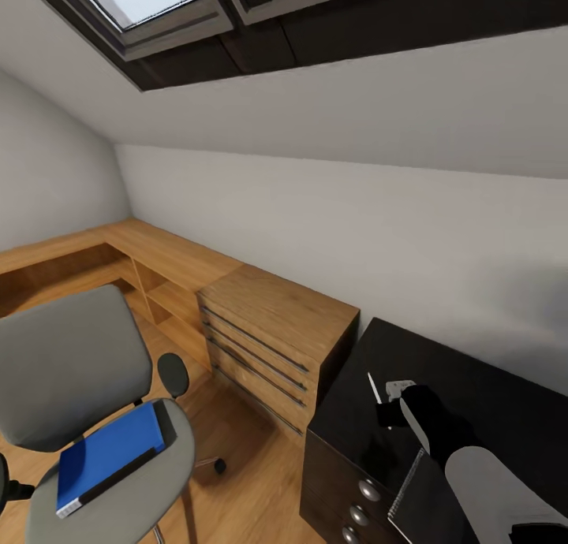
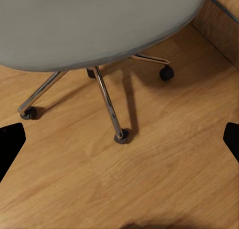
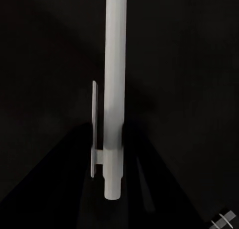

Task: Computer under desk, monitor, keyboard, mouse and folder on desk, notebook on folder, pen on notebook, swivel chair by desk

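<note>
Black desk, pen, folder on swivel chair

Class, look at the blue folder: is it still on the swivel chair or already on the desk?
On the chair. The folder lies flat and closed on the grey seat of the swivel chair, apart from the black desk.

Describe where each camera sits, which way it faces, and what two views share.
Head: high on the robot, looking down over chair, folder and desk; right arm shows.
Left wrist: by the left gripper, facing the floor under the chair; open fingertips show.
Right wrist: close above the pen on the desk.
Shared: head and left wrist both see the chair.
</note>
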Robot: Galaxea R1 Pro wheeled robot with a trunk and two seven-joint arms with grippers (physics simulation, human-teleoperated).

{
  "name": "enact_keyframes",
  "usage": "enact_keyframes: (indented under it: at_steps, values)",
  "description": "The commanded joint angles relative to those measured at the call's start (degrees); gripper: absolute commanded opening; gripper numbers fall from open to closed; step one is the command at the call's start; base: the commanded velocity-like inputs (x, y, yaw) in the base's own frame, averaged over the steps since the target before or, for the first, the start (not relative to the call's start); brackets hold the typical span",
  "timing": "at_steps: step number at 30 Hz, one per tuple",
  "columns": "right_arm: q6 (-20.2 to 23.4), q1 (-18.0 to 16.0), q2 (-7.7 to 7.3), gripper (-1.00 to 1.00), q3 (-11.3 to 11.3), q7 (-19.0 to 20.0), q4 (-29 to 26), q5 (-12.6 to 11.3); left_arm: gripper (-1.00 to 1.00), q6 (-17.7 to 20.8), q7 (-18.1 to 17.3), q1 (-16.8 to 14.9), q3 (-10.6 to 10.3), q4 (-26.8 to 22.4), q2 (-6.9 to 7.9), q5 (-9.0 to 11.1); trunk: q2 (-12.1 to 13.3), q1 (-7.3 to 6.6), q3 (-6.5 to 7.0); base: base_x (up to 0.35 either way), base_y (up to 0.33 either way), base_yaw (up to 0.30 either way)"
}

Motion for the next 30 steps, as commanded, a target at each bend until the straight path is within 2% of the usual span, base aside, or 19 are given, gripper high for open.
enact_keyframes:
  at_steps: [1, 4, 30]
  values:
    - [0.3, 0.0, -0.08, -1.0, 0.3, 0.2, -0.1, 0.2, 1.0, -0.2, -0.4, 0.0, 0.4, 0.1, 0.0, 0.1, -0.5, 0.23, -0.26, 0.0, 0.0, 0.0]
    - [0.3, 0.0, -0.06, -1.0, 0.3, 0.2, -0.1, 0.2, 1.0, -0.2, -0.4, 0.0, 0.4, 0.1, 0.0, 0.1, -1.7, 0.89, -0.8, 0.0, 0.0, 0.0]
    - [0.3, 0.0, -0.1, -1.0, 0.2, 0.4, -0.1, 0.2, 1.0, -0.2, -0.4, 0.0, 0.4, 0.1, 0.0, 0.1, -1.7, 0.89, -0.8, 0.0, 0.0, 0.0]
